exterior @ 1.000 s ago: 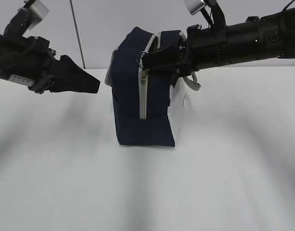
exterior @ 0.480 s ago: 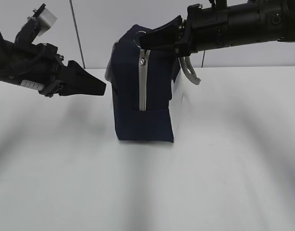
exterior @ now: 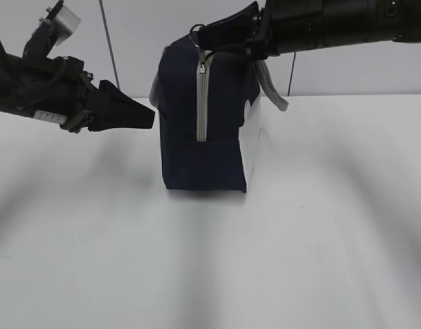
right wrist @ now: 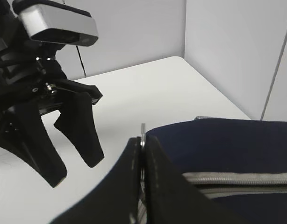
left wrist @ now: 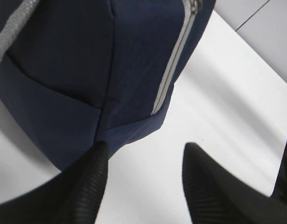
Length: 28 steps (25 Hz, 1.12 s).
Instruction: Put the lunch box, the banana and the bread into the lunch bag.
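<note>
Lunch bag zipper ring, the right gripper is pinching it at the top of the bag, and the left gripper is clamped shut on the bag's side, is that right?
Not quite. The right gripper does pinch the zipper ring atop the lunch bag, but the left gripper is open. The right wrist view shows its fingers spread, holding nothing, just beside the bag.

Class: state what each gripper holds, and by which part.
Right gripper: lunch bag, pinched by its zipper ring pull. Left gripper: open, holding nothing.
</note>
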Each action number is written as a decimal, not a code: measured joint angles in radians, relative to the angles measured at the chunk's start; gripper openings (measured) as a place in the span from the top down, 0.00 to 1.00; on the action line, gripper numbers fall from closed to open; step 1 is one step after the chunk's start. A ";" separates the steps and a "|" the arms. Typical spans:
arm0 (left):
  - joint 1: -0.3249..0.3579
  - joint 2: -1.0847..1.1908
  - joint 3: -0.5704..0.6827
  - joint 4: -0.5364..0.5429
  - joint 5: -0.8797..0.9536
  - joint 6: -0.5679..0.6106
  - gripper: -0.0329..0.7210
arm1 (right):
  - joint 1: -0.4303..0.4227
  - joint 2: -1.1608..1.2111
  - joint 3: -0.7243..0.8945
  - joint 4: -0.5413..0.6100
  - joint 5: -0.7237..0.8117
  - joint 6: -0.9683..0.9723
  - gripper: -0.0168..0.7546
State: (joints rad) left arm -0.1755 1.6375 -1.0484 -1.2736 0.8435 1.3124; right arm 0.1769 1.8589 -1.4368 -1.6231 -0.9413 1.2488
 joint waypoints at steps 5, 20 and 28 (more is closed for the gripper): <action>0.000 0.000 0.000 0.000 0.000 0.005 0.46 | 0.000 0.000 -0.018 0.000 0.069 0.002 1.00; 0.000 0.000 0.000 -0.077 -0.005 0.112 0.47 | 0.000 0.000 -0.021 0.008 0.184 0.014 1.00; 0.000 0.003 0.000 -0.085 -0.011 0.123 0.47 | 0.000 0.000 -0.049 0.039 0.175 0.014 1.00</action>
State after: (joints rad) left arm -0.1755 1.6405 -1.0484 -1.3587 0.8322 1.4354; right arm 0.1769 1.8589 -1.4854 -1.5840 -0.7667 1.2624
